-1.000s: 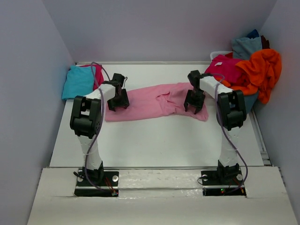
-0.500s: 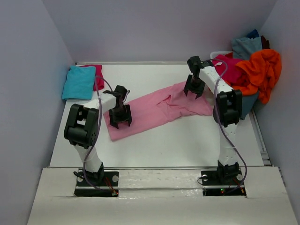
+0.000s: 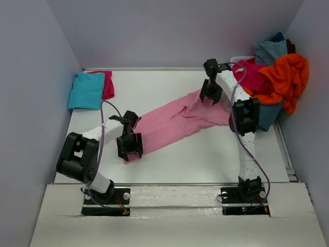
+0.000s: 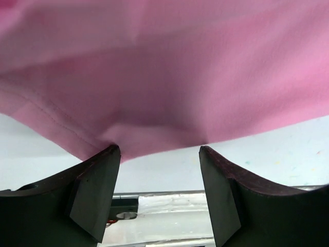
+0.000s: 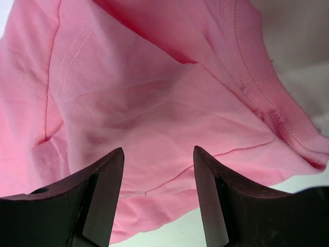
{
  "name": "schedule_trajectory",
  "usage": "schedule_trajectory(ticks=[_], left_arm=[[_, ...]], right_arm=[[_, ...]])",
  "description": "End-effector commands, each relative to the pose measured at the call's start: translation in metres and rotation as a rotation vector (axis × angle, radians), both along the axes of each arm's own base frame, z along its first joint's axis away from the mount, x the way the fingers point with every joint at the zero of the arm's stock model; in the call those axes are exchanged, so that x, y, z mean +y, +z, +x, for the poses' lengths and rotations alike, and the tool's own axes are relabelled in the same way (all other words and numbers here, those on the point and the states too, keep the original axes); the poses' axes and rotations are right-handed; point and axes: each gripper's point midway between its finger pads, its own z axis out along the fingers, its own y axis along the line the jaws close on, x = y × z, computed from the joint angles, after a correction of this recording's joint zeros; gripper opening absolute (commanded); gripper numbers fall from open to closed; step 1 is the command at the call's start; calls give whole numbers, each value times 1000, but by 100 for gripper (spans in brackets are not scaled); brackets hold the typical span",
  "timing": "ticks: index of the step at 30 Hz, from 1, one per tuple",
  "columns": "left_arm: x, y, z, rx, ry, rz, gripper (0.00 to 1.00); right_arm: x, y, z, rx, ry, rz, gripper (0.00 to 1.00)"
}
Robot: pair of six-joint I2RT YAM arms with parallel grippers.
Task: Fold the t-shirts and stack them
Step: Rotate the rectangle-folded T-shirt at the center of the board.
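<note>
Top external view: the pink shirt [image 3: 175, 119] lies on the white table [image 3: 180, 159] as a long slanted band, its low end toward 8 o'clock and its high end toward 1 o'clock.

- The left gripper [image 3: 129, 148] sits over the 8 o'clock end of the band, with its arm stretched low along the table.
- The right gripper [image 3: 209, 95] sits over the 1 o'clock end, pointing down.
- A turquoise shirt [image 3: 86, 90] lies folded in the 10 o'clock corner on top of a magenta shirt [image 3: 107, 85], well apart from the pink one.
- At 2 o'clock there is a loose heap: an orange shirt [image 3: 288, 77] on top and a grey-blue shirt [image 3: 269, 50] behind it.

Left wrist view: the left gripper [image 4: 158, 152] has its jaws wide apart with nothing between them. The pink shirt [image 4: 180, 67] fills the upper frame. Its stitched hem comes down to the tip of the 9 o'clock finger [image 4: 95, 190] and touches it. I cannot tell whether the tips press the cloth down.

Right wrist view: the right gripper [image 5: 158, 152] also has its jaws apart and is not clamped on anything. The pink shirt [image 5: 154, 98] lies rumpled straight ahead of both tips, with a double-stitched seam running toward 4 o'clock. A cloth edge passes between the fingers [image 5: 103, 200]. I cannot make out whether it touches them.
</note>
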Motion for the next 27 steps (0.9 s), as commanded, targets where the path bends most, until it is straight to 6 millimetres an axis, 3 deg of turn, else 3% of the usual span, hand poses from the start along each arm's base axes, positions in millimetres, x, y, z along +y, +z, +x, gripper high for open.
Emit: schedule_trajectory(ticks=[1, 5, 11, 15, 16, 19, 24, 27], left_arm=[[3, 7, -30, 37, 6, -13, 76], [7, 14, -27, -5, -2, 1, 75], [-4, 63, 39, -208, -41, 36, 75], [-13, 75, 64, -252, -71, 38, 76], [-15, 75, 68, -254, -77, 38, 76], [-13, 69, 89, -269, -93, 98, 76], [-25, 54, 116, -269, -119, 97, 76], [-29, 48, 129, -275, -141, 104, 75]], right_arm=[[3, -1, 6, -3, 17, 19, 62], [6, 1, 5, -3, 12, 37, 62], [5, 23, -6, -48, -1, 56, 62], [-2, 27, -21, -34, -19, 36, 62], [-4, 19, -31, -3, -21, 29, 62], [-5, 24, -43, -13, -41, 41, 62], [-10, 6, -71, 35, -59, 41, 62], [-13, 3, -77, 34, -75, 33, 62]])
